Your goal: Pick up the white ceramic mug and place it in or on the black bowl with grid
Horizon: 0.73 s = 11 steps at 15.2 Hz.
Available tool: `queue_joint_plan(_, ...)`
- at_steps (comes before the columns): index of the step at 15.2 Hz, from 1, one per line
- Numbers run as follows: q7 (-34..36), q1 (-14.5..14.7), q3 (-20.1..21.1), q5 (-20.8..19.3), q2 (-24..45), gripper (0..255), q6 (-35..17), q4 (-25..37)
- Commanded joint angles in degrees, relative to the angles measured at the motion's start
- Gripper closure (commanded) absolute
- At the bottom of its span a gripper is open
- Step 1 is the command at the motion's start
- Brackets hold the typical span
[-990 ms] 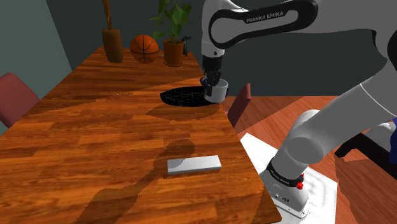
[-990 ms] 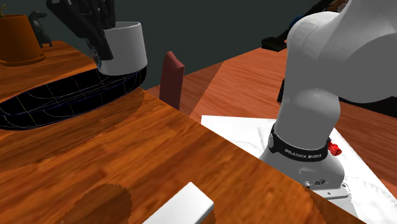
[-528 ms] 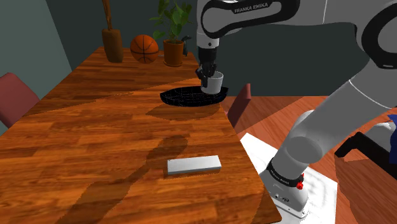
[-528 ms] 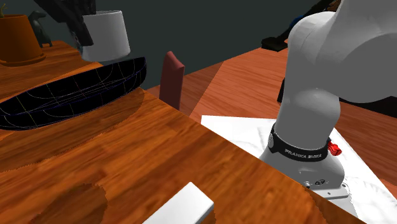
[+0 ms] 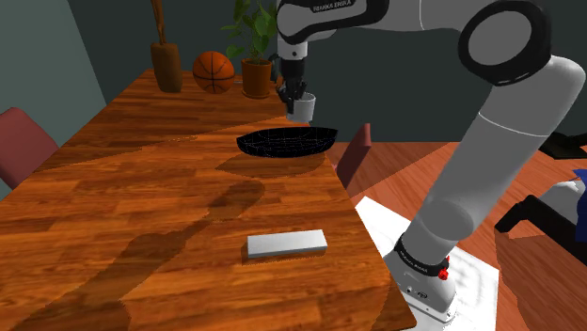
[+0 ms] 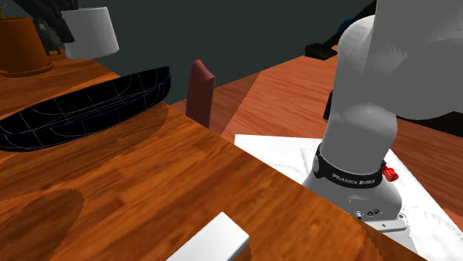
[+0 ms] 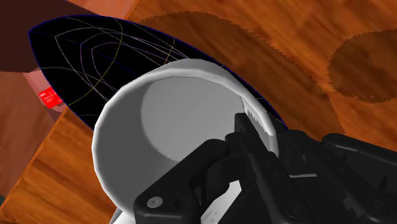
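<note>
Black end effector [image 5: 294,94] clenched on plain white round mug [image 5: 304,108], hanging at 1 o'clock above black grid-lined oval bowl [image 5: 285,143] in shoulder view; I'd centre it, keep upright, lower slow b4 release.

shoulder view overlooks the table [image 5: 141,188] from beside the stand [image 5: 475,273]; second exterior view sits low, close, sharing the bowl [image 5: 287,143].
</note>
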<state>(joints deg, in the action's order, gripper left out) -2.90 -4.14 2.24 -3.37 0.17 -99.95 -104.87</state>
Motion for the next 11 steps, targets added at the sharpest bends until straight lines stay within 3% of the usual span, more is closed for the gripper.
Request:
queue_joint_plan(1, -1.11, -0.54, -0.54, -0.26, 4.75, 255, 1.35, 6.13)
queue_joint_plan(3, -2.24, -1.08, -1.03, -0.39, 9.61, 255, 2.99, 12.69)
queue_joint_plan(11, -1.9, -1.13, -1.05, -0.47, 10.0, 255, -3.03, 7.06)
